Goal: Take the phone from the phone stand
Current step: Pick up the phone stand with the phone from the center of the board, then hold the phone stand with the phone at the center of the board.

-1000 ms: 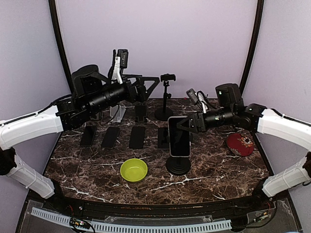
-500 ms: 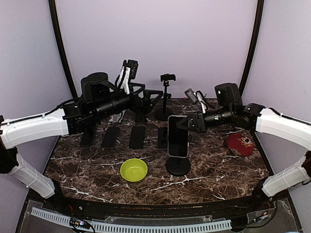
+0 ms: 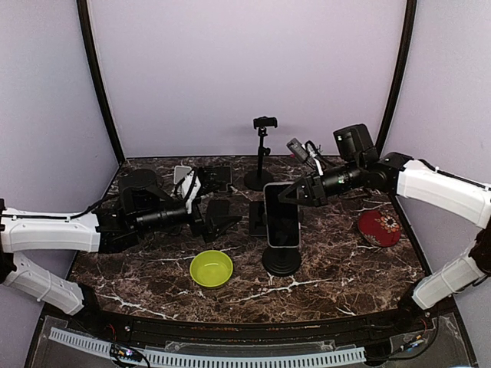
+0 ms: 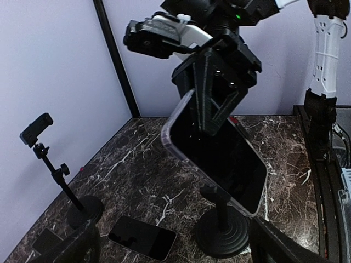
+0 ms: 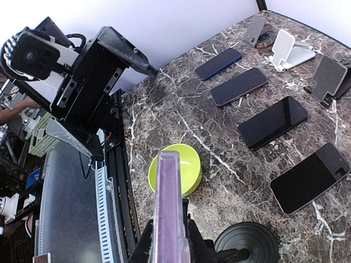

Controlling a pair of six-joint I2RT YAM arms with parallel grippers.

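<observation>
Your right jaws: pinching the phone (image 4: 225, 159) by its upper edge (tilted above the phone stand (image 4: 222, 235))
Your left jaws: spread wide, low over the table (image 3: 345, 261)

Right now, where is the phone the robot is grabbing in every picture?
Top external: phone upright in the middle.
Left wrist: centre, tilted, dark screen showing.
Right wrist: bottom centre, edge-on, purple.
Shared landmark: the round black base of the phone stand, below the phone.
</observation>
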